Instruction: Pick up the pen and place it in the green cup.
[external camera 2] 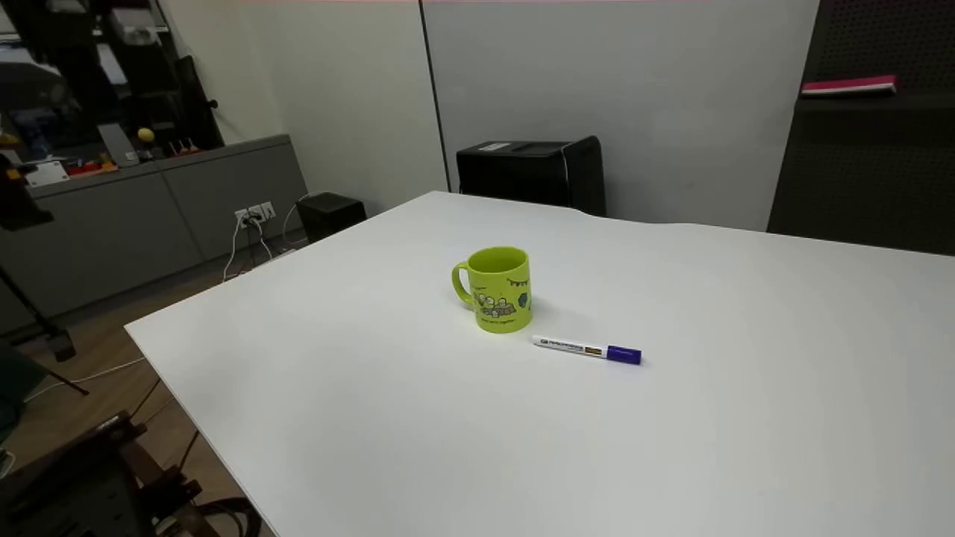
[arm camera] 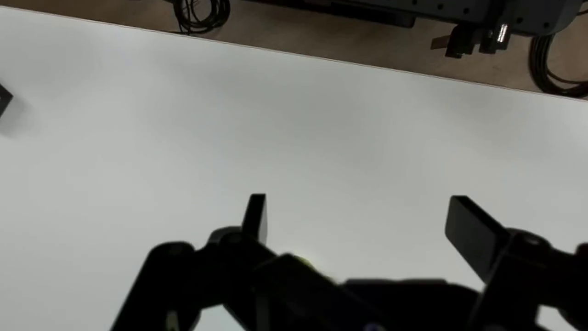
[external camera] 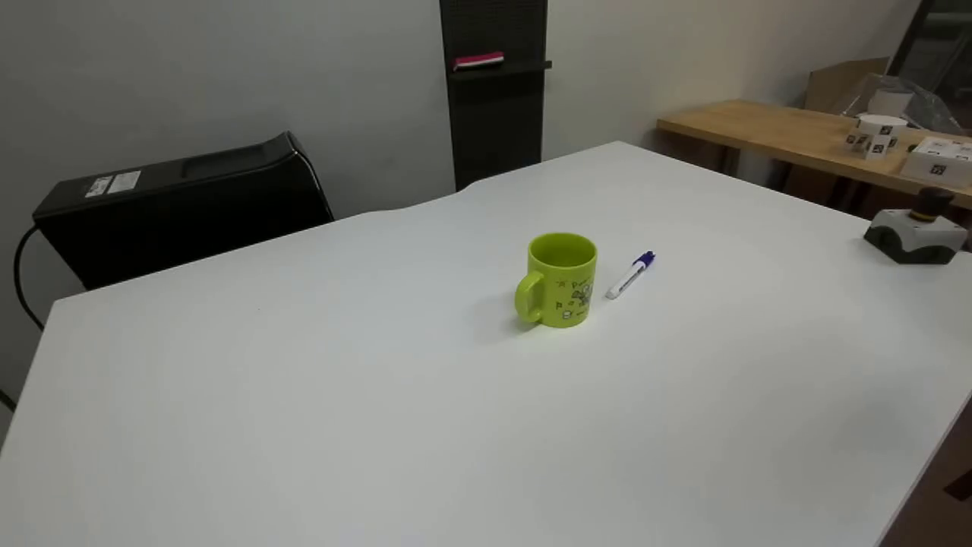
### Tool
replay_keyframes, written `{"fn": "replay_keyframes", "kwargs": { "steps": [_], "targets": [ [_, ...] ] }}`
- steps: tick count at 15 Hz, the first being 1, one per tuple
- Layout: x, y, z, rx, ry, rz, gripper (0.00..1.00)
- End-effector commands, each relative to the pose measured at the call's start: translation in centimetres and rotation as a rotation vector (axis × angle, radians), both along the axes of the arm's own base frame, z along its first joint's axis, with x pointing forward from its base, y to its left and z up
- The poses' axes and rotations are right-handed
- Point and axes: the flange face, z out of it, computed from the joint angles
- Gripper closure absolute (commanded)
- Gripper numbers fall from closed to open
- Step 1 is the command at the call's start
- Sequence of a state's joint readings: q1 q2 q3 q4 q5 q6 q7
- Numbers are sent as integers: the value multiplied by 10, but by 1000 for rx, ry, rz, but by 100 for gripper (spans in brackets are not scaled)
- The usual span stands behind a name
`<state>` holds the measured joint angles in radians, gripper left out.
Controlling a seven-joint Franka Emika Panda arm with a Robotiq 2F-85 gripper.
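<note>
The lime-green cup stands upright on the white table in both exterior views, its handle on the left side there. The pen, white with a blue end, lies flat just right of the cup, apart from it; it also shows in an exterior view. My gripper is open, with its fingers wide apart and only white table surface seen between them. A thin sliver of the cup shows past the left finger; the rest is hidden behind the gripper. The pen is not clearly seen in the wrist view. Neither exterior view clearly shows the gripper.
A grey-white box with a black knob stands at the table's right edge. A black machine is behind the table. A wooden table holds white boxes. The wrist view shows the table edge, with cables beyond.
</note>
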<state>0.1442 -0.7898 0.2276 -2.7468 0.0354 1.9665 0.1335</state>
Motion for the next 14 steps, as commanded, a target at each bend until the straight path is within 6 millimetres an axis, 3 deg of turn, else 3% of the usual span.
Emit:
{"fn": "replay_keyframes", "kwargs": {
  "steps": [1,9,14],
  "targets": [
    [22,-18,12,11,-27,-31,0],
    [96,-74,30,94,-144,-200,0],
    [136,-94,34,113,-182,-284,0]
  ]
}}
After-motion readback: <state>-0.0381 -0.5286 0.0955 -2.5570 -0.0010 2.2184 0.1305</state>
